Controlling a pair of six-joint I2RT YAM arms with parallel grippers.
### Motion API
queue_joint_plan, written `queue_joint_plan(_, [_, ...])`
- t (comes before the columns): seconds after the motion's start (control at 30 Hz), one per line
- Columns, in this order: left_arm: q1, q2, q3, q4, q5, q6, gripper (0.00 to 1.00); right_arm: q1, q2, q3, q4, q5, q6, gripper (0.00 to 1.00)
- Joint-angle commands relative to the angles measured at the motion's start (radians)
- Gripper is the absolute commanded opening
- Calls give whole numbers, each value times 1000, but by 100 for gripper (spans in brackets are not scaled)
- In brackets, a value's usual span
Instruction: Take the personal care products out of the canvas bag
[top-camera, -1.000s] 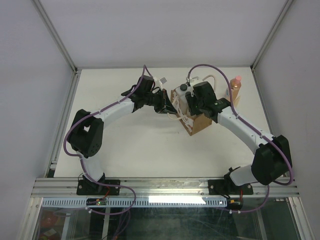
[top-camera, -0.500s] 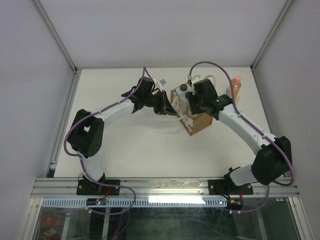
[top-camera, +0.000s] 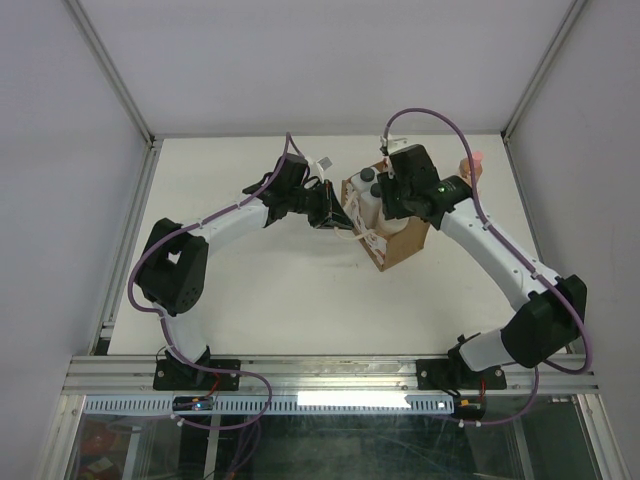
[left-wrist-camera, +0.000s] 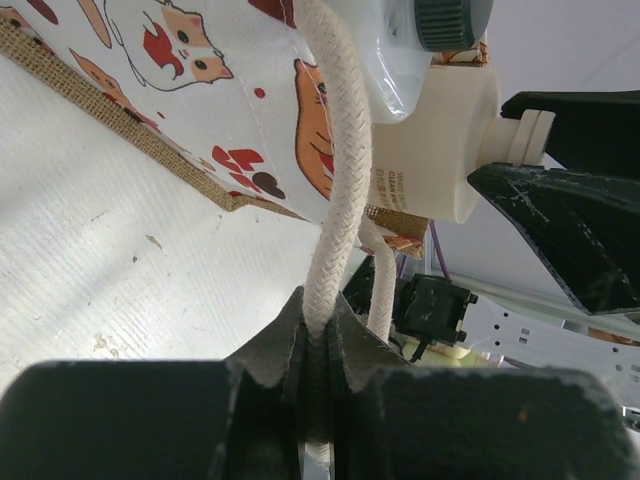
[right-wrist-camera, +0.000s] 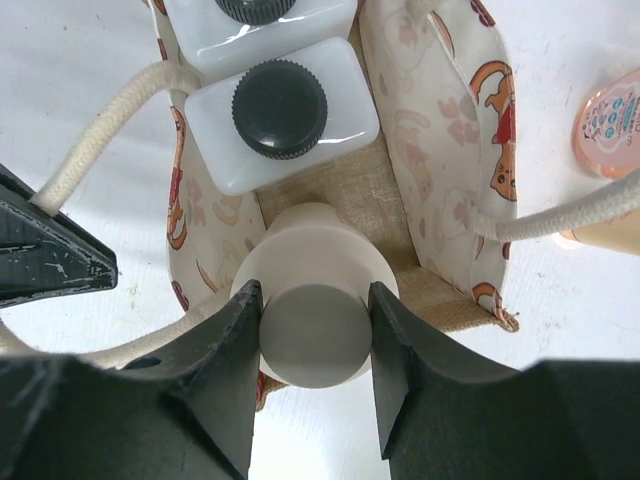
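The cream bottle (right-wrist-camera: 316, 250) is being lifted out of the canvas bag (right-wrist-camera: 440, 160), beside a white square bottle (right-wrist-camera: 285, 115) with a dark cap. A second white one sits behind that. The right gripper (right-wrist-camera: 315, 325) pinches the cream bottle's top from both sides. The peach bottle (right-wrist-camera: 608, 125) stands outside the bag on the table (top-camera: 280, 290). The left gripper (left-wrist-camera: 318, 325) is pressed tight on a rope handle (left-wrist-camera: 335, 130).

I think the job now is lifting the cream bottle out. It should go straight up and slowly, so it does not bump the white bottles or catch a handle.
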Motion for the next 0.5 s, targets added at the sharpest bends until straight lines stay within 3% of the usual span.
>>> queue_joint_plan(0.0, [0,-8,35,46,16,-14,0,2,-23,131,17,51,32,0])
queue_joint_plan(0.47, [-1,2,41,45,24,-6,0,-16,-3,377,-182,102,78,0])
